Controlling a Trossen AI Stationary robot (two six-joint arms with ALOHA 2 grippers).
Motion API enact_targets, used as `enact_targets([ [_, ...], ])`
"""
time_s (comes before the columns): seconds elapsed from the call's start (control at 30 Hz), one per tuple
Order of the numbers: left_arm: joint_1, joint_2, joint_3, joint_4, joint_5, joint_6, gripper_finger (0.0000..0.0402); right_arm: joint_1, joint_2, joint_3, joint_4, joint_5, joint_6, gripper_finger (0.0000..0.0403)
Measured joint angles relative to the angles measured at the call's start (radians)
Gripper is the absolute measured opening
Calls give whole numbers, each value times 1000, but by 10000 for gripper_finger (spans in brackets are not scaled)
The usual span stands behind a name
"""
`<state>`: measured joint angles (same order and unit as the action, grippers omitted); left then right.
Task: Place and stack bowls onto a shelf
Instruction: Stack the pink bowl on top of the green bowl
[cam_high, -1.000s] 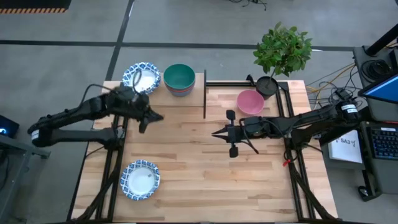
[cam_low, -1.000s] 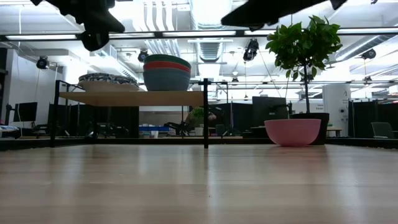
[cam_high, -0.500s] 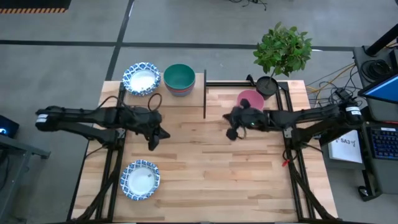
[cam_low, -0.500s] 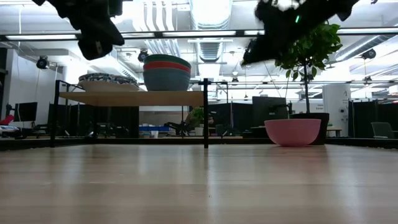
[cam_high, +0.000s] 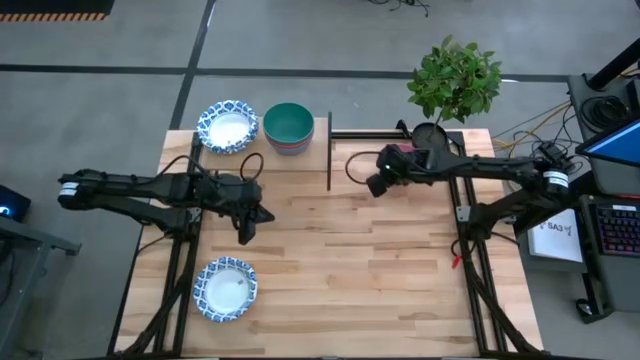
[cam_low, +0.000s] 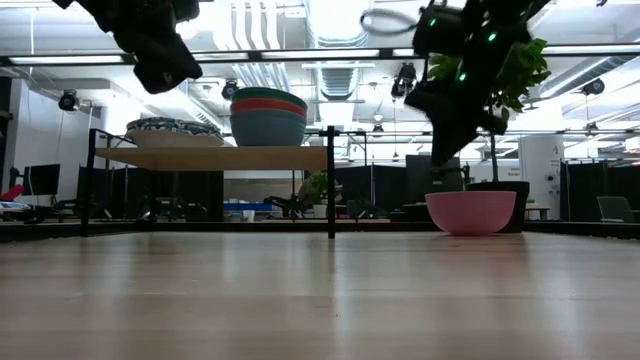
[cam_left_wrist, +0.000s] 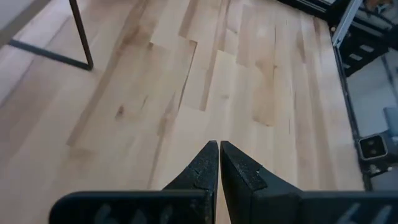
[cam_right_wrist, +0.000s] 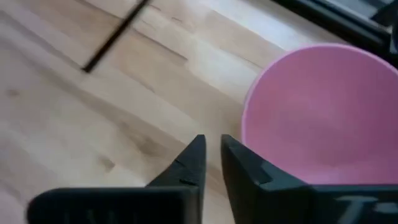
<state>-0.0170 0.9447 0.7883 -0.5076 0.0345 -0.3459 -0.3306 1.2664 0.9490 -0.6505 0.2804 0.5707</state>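
Our right tool (cam_high: 378, 180) has swung back across the bench (cam_high: 400, 290) in the last second: a moment ago it sat near the middle of the boards, and now it hangs just beside the pink bowl (cam_high: 409, 152), on the side toward the shelf. From its own camera the right tool (cam_right_wrist: 211, 152) has its fingers set narrow, a thin gap between them, nothing held, with the rim of the pink bowl (cam_right_wrist: 323, 112) close ahead. In the level view it hangs above the bowl (cam_low: 471, 212), not yet down at the rim.

Our left tool (cam_high: 250, 215) has moved away from the shelf (cam_high: 258, 150) and hovers over bare boards near the middle of the bench. Its fingers (cam_left_wrist: 205, 168) are pressed together and empty.

On the shelf, the patterned white bowls (cam_high: 228, 126) sit at the outer end and the stack with the green bowl on top (cam_high: 288, 124) beside them. One more patterned bowl (cam_high: 225, 288) waits on the near left of the bench.

We read this as the right arm lining up for the pink bowl, which would go onto the coloured stack; the fingers will need to open first.
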Motion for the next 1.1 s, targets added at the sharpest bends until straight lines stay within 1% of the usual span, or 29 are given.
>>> enact_targets([
  [0.27,0,-5,0,-1,0,123,0,-83,164,79,-58,-1,32,129],
  [0.37,0,-9,0,-4,0,181,0,-96,225,119,-54,-1,33,145],
  [0.47,0,-11,0,-6,-1,222,0,-100,288,153,-55,8,35,149],
  [0.57,1,-14,0,-6,-1,250,0,-100,344,186,-59,11,59,141],
  [0.63,1,-17,0,-6,-2,265,0,-100,378,209,-75,16,67,125],
  [0.73,1,-21,0,-5,-2,282,0,-100,415,228,-120,35,82,83],
  [0.83,1,-27,0,-5,-2,295,0,-100,427,239,-153,35,94,28],
  [0.87,1,-30,0,-5,-2,301,0,-99,428,242,-169,35,99,19],
  [0.97,1,-41,0,-5,-5,318,0,-76,414,243,-203,33,119,13],
  [1.1,1,-78,0,-14,-60,357,0,6,346,269,-244,-9,110,10],
])
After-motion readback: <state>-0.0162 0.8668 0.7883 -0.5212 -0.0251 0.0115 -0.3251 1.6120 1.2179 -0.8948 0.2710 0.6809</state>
